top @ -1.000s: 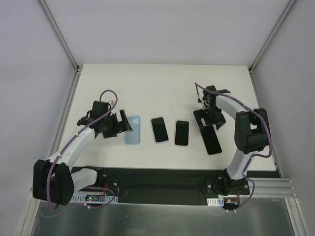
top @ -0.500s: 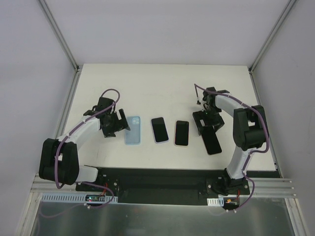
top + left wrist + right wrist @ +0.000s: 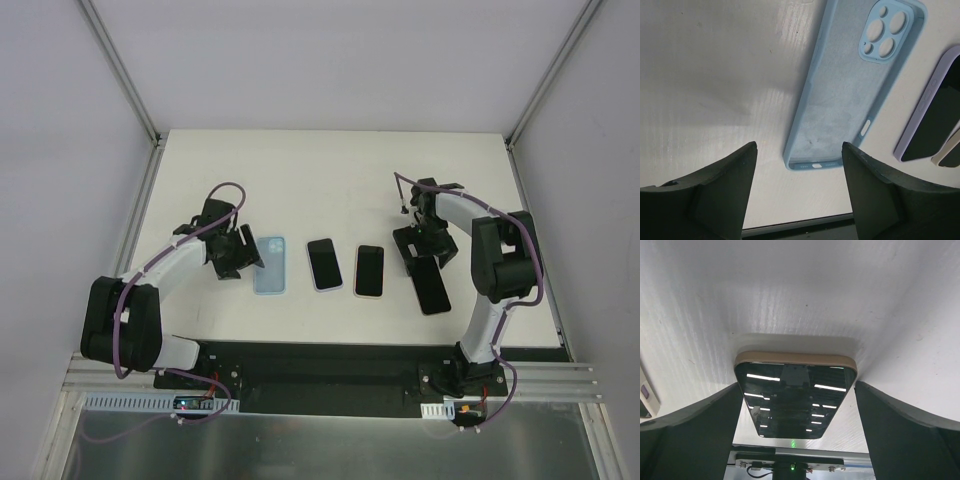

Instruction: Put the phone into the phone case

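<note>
An empty light blue phone case (image 3: 270, 265) lies open side up on the white table (image 3: 330, 180), left of centre. In the left wrist view the case (image 3: 855, 85) stretches away, its near end just between my fingertips. My left gripper (image 3: 252, 256) (image 3: 799, 190) is open, with a gap only on the left side of the case. A black phone with a tan edge (image 3: 432, 284) (image 3: 795, 395) lies flat at the right. My right gripper (image 3: 425, 255) (image 3: 797, 405) is open wide and straddles its far end, one finger on each side.
Two more phones lie between case and tan phone: one with a lilac edge (image 3: 323, 264) (image 3: 935, 120), one with a cream edge (image 3: 369, 270). The dark base rail (image 3: 330, 365) runs along the table's near edge. Metal frame posts (image 3: 120, 70) stand at the back corners.
My left gripper has edged toward the case's near end and its jaws have narrowed. The right arm has barely moved.
</note>
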